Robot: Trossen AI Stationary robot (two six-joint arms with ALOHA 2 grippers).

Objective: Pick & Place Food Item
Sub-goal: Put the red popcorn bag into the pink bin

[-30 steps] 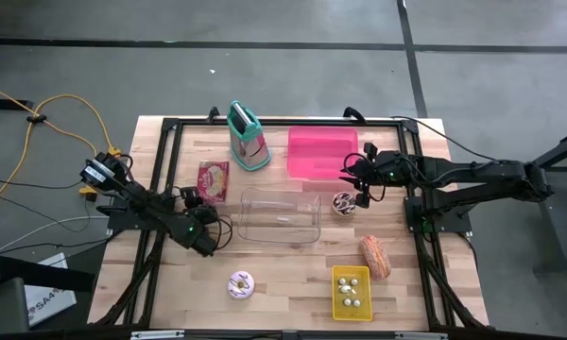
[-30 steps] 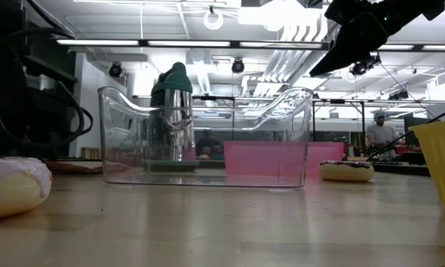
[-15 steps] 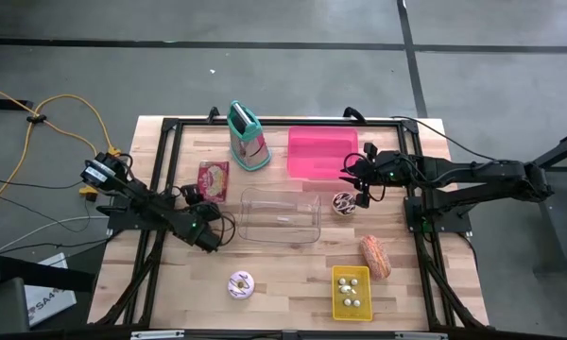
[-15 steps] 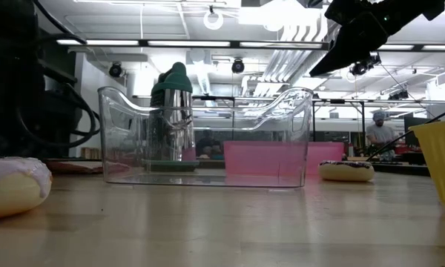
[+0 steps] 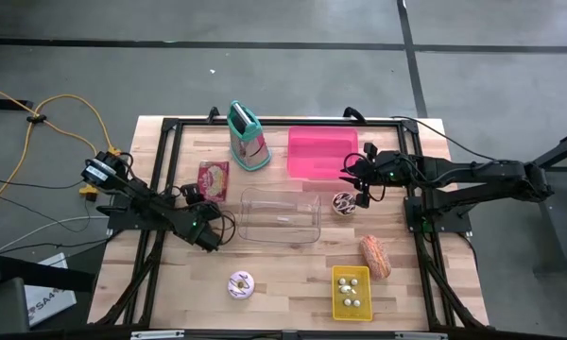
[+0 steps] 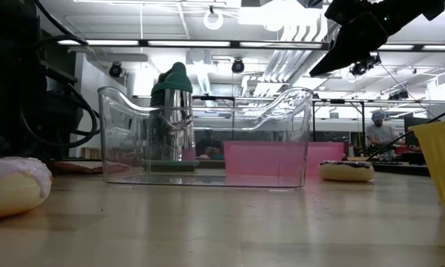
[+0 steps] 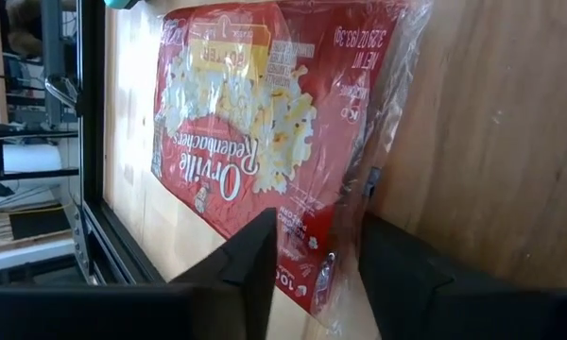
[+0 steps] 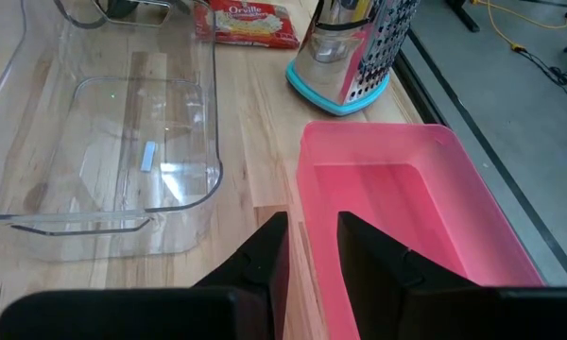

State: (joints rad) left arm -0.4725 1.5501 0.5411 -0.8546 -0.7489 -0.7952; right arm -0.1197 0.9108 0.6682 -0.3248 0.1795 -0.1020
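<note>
The left gripper (image 7: 312, 274) has its two dark fingers (image 7: 246, 264) spread apart, nothing between them but the clear plastic edge of the Orville Redenbacher's popcorn packet (image 7: 255, 132), which lies flat on the bench (image 7: 491, 142) right at the fingertips; whether they touch the wrap cannot be told. From above, this gripper (image 5: 208, 238) sits low at the left of the clear plastic bin (image 5: 280, 215), and the popcorn packet (image 5: 213, 179) lies near the bench's left frame, just left of that bin.

The right gripper (image 8: 312, 241) has its fingers (image 8: 269, 250) nearly closed, a narrow gap left and nothing in it. It hangs above the bench over the near end of the pink tray (image 8: 406, 227). From above it (image 5: 359, 184) is beside a chocolate doughnut (image 5: 344, 202).

Behind the bin stands a metal box grater (image 5: 247, 138) with a teal rim. Toward the front lie a pink-frosted doughnut (image 5: 240, 284), a bread roll (image 5: 376, 256) and a yellow tray of small pieces (image 5: 351, 291).
</note>
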